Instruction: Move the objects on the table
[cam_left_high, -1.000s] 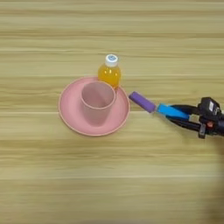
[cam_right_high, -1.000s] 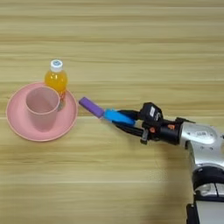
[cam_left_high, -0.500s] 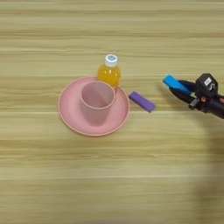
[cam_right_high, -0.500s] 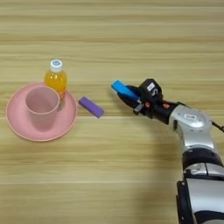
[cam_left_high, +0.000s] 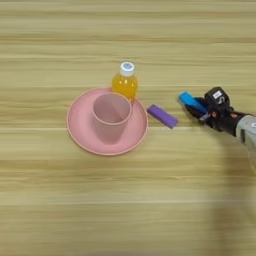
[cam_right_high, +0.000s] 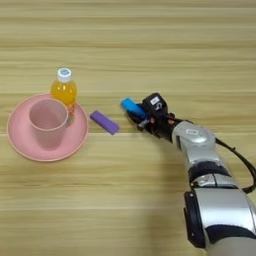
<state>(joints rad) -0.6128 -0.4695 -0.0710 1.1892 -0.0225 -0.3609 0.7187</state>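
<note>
Bar, blue, now clamped in tool and drawn clear of purple bar, no longer touching it: move under way over bench.

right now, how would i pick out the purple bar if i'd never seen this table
Find the pink plate with the cup. Just off its right rim, lying flat on the table, is the purple bar. Unlike the blue bar, no gripper holds it.

wooden table, pink plate (cup on it), juice bottle, purple bar
</note>
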